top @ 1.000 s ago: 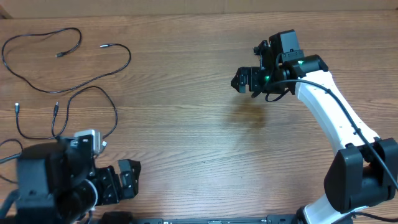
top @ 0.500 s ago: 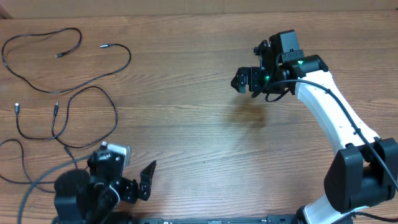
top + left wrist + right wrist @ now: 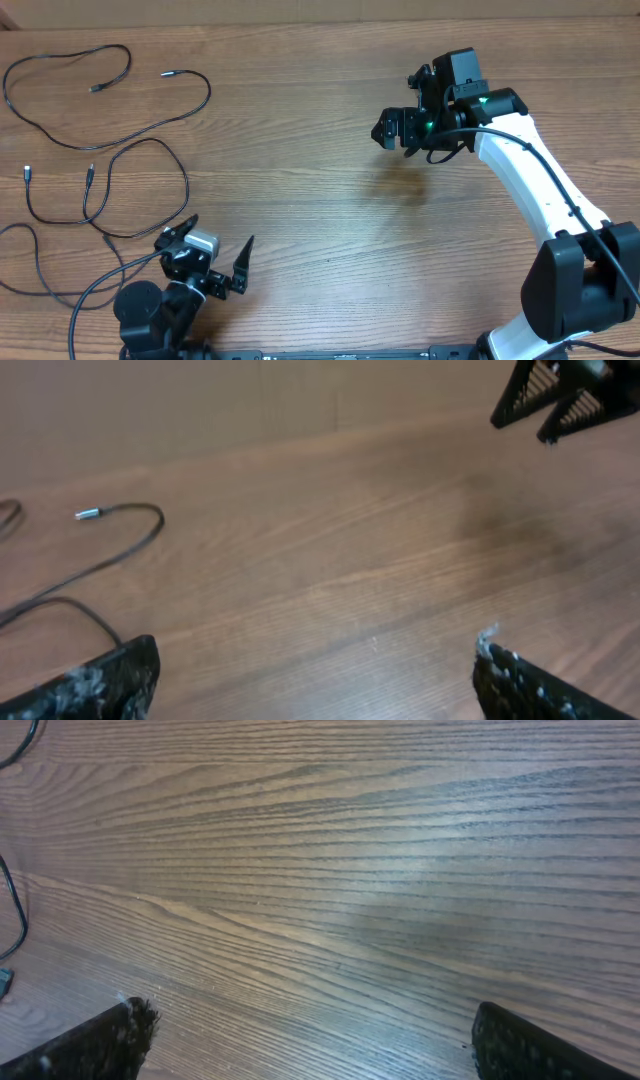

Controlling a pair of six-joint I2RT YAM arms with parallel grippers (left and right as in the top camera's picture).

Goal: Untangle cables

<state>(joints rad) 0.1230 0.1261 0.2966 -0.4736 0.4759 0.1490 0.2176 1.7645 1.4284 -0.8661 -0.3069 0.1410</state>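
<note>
Three thin black cables lie spread on the left of the wooden table (image 3: 320,230). One long cable (image 3: 208,92) loops across the far left, with a metal plug (image 3: 166,73). A second cable (image 3: 186,185) curls below it. A third cable (image 3: 36,245) lies at the left edge. My left gripper (image 3: 218,250) is open and empty at the front left, just right of the cables. In the left wrist view, the left gripper (image 3: 315,685) faces bare wood, with a plug end (image 3: 88,513) off to the left. My right gripper (image 3: 395,130) is open and empty, raised over the bare right half of the table.
The right wrist view shows bare wood between the right gripper's fingers (image 3: 315,1040), with a bit of cable (image 3: 15,910) at its left edge. The right gripper also shows in the left wrist view (image 3: 565,395). The left arm's own thicker wiring (image 3: 90,295) trails at the front left.
My left arm has swung round and moved away from the front edge, its open gripper shifting right, away from the cables. The right arm and the cables have not moved.
</note>
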